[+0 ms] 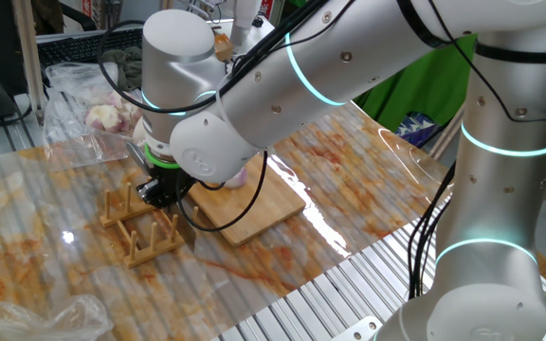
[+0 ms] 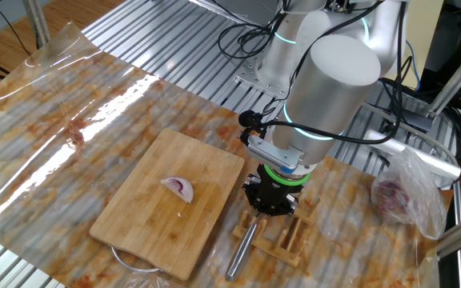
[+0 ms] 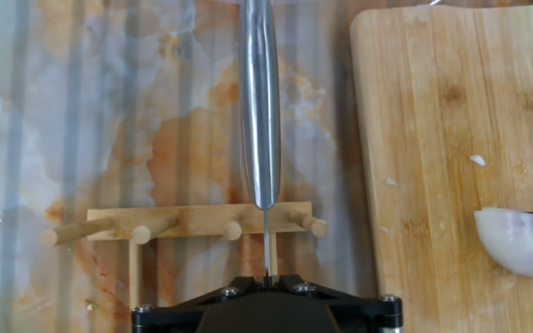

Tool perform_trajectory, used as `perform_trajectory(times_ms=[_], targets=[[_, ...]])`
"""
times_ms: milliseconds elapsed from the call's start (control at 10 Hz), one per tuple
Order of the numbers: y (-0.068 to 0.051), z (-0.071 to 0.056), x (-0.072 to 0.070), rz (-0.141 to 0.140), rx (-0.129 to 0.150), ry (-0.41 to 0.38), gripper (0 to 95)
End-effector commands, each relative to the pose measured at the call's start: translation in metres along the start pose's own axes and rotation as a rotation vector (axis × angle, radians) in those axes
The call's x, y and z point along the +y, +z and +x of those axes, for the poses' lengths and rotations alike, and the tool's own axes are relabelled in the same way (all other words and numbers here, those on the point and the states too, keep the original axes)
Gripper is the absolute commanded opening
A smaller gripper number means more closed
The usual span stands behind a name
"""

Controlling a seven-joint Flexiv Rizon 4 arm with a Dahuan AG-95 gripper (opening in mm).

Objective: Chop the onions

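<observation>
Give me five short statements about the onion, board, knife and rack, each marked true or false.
1. A pale curved onion wedge lies on the rectangular bamboo cutting board. True.
2. The onion is already diced into small bits. False: it is one whole wedge.
3. The pincer is down at the small wooden peg rack. True.
4. The steel-handled knife lies on the board. False: it sits at the rack, beside the board.
5. The rack stands on the board. False: it stands on the plastic-covered table.
</observation>
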State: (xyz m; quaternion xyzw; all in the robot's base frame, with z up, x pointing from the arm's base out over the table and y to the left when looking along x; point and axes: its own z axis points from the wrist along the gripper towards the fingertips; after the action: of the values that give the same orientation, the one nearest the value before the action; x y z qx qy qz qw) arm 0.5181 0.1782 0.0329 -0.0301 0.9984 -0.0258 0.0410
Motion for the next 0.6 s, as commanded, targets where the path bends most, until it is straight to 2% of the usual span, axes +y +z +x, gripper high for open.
perform_trajectory(times_ms=[100,200,400,600], targets=[[-0.0496,-0.0034,0.0003,-0.087,0.029,0.12,0.0],[-0.0494,-0.0033,0.0003,-0.105,0.023,0.119,0.0],[-0.0502,-0.003,0.0005,-0.105,0.019,0.118,0.0],[-0.0583,-0.0027,-0.0002,-0.131,0.027,0.134,0.0]])
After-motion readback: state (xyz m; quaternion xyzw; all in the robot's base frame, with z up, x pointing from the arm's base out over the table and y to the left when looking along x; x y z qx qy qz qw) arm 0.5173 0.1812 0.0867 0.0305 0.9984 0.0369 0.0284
